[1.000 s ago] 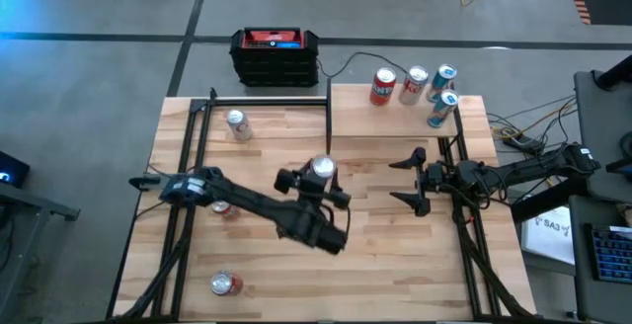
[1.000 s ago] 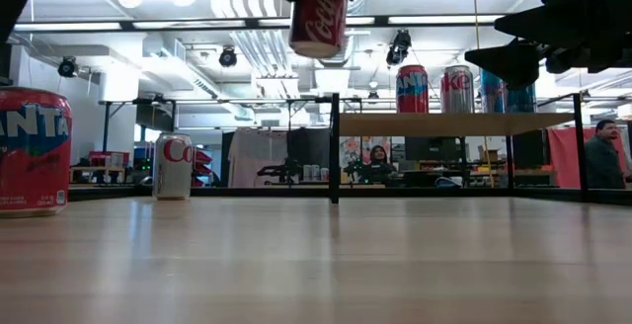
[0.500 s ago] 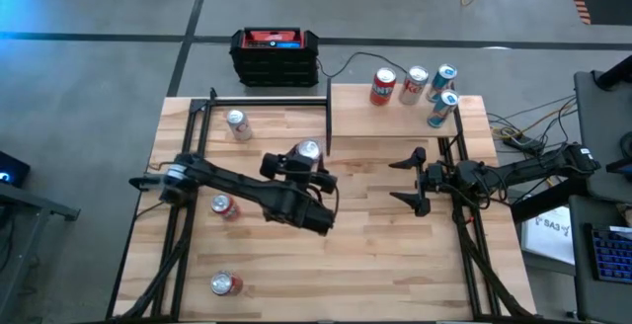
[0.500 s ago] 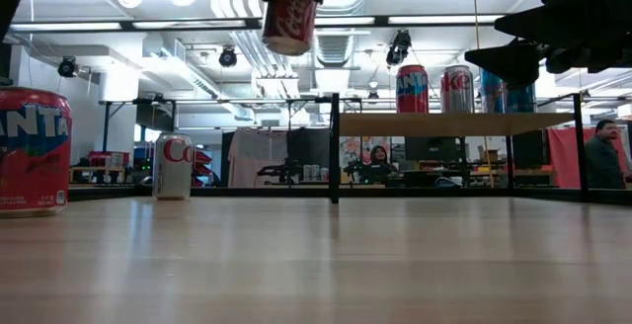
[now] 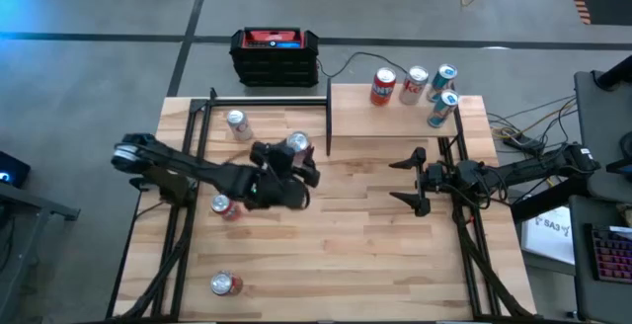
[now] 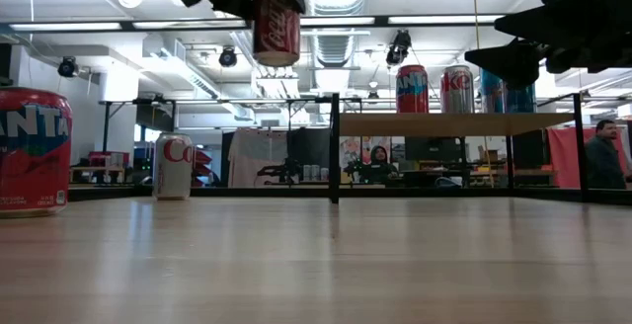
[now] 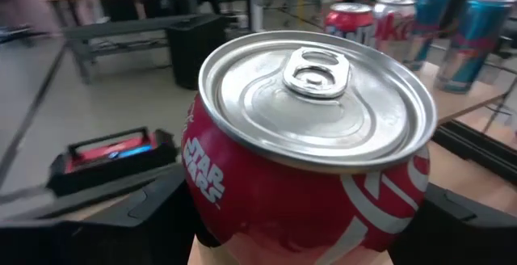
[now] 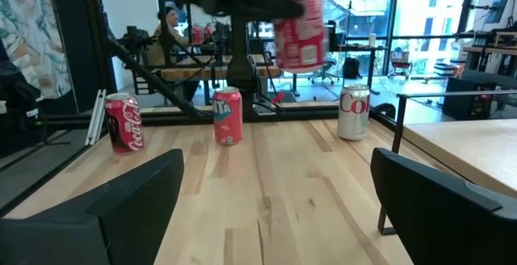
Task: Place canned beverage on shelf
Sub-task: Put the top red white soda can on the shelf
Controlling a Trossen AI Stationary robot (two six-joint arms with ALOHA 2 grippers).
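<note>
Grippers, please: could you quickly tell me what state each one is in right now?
Left gripper: shut on the red Coca-Cola can, held above the table.
Right gripper: open, holding nothing.

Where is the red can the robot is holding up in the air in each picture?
High view: the red Coca-Cola can sits left of middle, in the left gripper.
Low view: the can hangs at the top, left of centre.
Left wrist view: it fills the picture, lid up.
Right wrist view: it floats at the top, middle.
Shared landmark: the shelf with four cans standing on it, beside the held can.
</note>
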